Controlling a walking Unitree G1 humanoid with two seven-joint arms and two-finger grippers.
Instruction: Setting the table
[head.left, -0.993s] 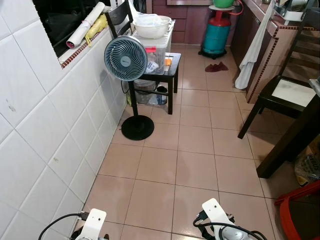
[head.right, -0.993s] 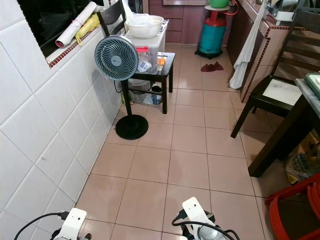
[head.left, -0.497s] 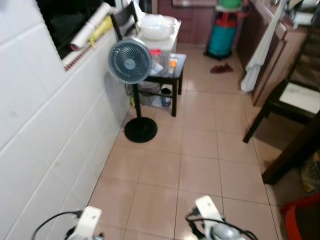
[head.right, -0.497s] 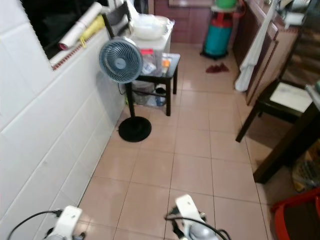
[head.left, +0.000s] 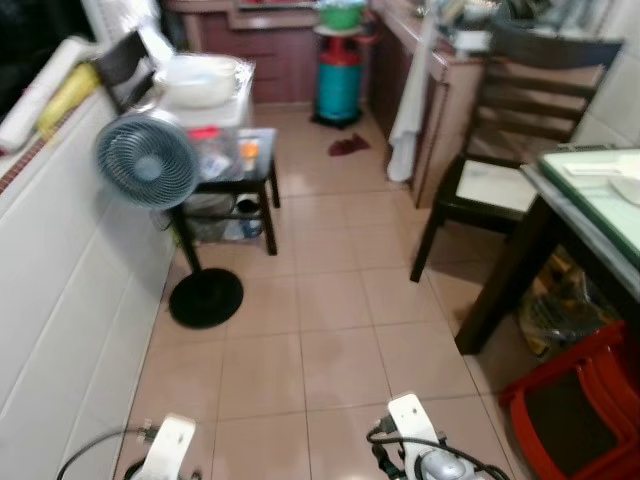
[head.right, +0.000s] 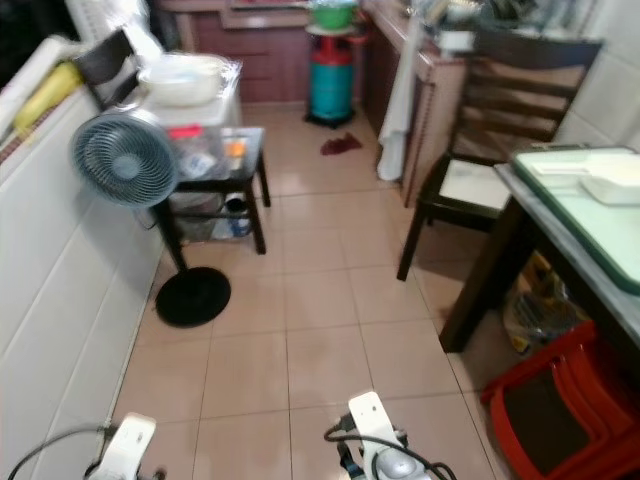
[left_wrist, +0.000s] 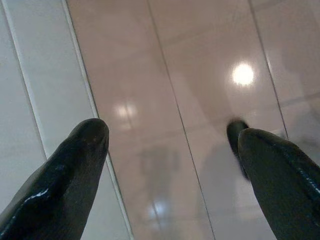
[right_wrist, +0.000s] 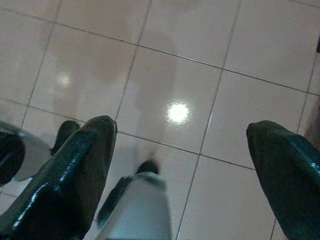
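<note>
Floor (head.left: 330, 350) of pinkish tiles runs ahead through a narrow kitchen, slightly blurred. On the right stands the table (head.right: 575, 235), dark-legged with a pale green glass top, and on it lie a white tray-like thing (head.right: 560, 165) and a white dish (head.right: 618, 188) near the far edge; what else is on it cannot be told. A dark chair (head.left: 500, 170) with a light seat sits just beyond the table, and a red stool (head.left: 575, 410) is tucked beside its near leg. On the left, a fan (head.left: 150, 165) on a round black base stands against the white tiled wall (head.left: 60, 290), just before a black chair holding a clear box with a white bowl (head.left: 200, 80) on top. At the far end is a teal gas cylinder (head.left: 338, 85), and a white cloth (head.left: 408, 100) hangs from the counter. Both arms hang low over the floor: the left gripper (left_wrist: 172, 145) has its fingers spread wide, holding nothing, next to the wall's foot; the right gripper (right_wrist: 182, 160) is likewise spread wide and empty above bare tiles.
</note>
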